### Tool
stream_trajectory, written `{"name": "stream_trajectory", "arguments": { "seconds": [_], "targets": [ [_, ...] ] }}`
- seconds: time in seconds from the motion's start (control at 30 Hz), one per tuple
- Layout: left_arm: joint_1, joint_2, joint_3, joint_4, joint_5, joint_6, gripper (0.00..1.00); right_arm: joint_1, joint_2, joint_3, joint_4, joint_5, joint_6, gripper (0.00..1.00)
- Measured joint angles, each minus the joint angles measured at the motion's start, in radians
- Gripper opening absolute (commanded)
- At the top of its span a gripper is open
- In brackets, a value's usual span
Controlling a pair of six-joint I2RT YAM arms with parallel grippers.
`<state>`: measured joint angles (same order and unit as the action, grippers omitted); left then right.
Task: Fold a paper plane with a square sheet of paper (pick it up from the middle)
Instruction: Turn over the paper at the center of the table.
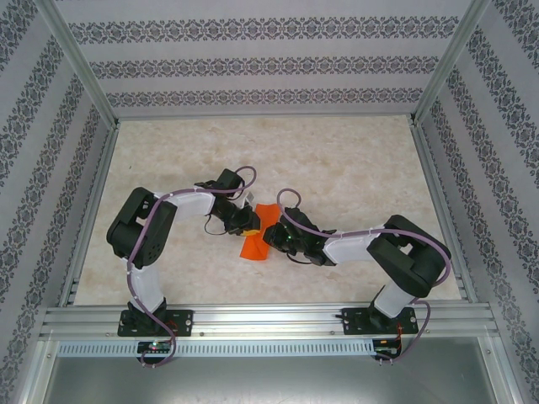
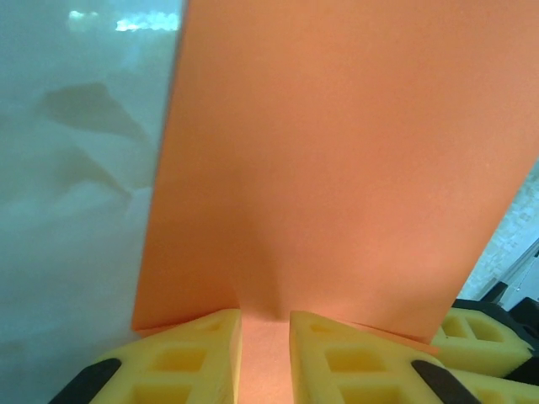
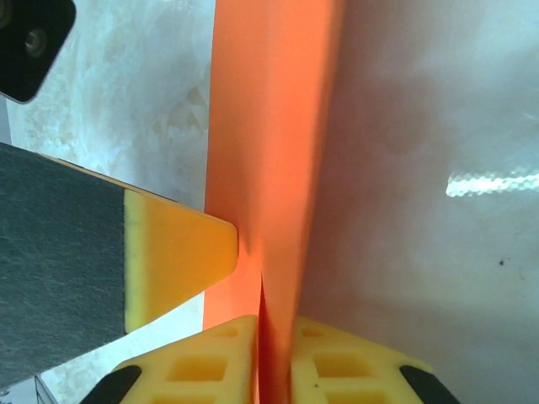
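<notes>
The square sheet of paper (image 1: 255, 240) is bright orange, folded, and held off the table between both arms at mid-table. My left gripper (image 1: 250, 220) is part open at its left side and my right gripper (image 1: 276, 237) grips it from the right. In the left wrist view the sheet (image 2: 337, 151) spreads broad and smooth above my left gripper (image 2: 265, 316), whose yellow fingers (image 2: 198, 353) are part open at its lower edge. In the right wrist view the sheet (image 3: 269, 126) runs upward as a narrow folded strip, and my right gripper (image 3: 275, 324) pinches its doubled layers. The left gripper's yellow finger (image 3: 177, 252) presses the strip's left side.
The marble-patterned table (image 1: 337, 160) lies under the arms, bounded by patterned walls and metal frame posts (image 1: 80, 63). An aluminium rail (image 1: 269, 320) along the near edge carries both arm bases. The two arms' elbows stick out to left and right.
</notes>
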<state>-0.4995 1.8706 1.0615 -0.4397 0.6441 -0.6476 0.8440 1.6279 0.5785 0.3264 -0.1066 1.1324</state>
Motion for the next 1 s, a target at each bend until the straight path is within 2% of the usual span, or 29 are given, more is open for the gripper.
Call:
{"name": "stream_trajectory", "arguments": {
  "seconds": [0.17, 0.3, 0.43, 0.67, 0.83, 1.0],
  "targets": [
    [0.002, -0.064, 0.000, 0.000, -0.021, -0.011, 0.27, 0.000, -0.064, 0.000, -0.060, 0.003, -0.027, 0.07],
    [0.004, -0.140, 0.000, -0.013, -0.064, -0.015, 0.31, 0.000, -0.155, 0.042, -0.217, 0.030, -0.073, 0.06],
    [0.013, -0.248, 0.000, -0.039, -0.143, -0.015, 0.34, -0.001, -0.267, 0.152, -0.478, 0.110, -0.143, 0.06],
    [0.018, -0.431, -0.007, -0.060, -0.304, -0.015, 0.44, -0.002, -0.402, 0.394, -0.960, 0.318, -0.239, 0.07],
    [0.033, -0.517, -0.037, -0.060, -0.390, -0.015, 0.45, -0.002, -0.393, 0.518, -1.253, 0.438, -0.268, 0.06],
    [0.042, -0.554, -0.061, -0.060, -0.446, -0.016, 0.46, 0.000, -0.263, 0.682, -1.521, 0.540, -0.267, 0.04]
  ]
}}
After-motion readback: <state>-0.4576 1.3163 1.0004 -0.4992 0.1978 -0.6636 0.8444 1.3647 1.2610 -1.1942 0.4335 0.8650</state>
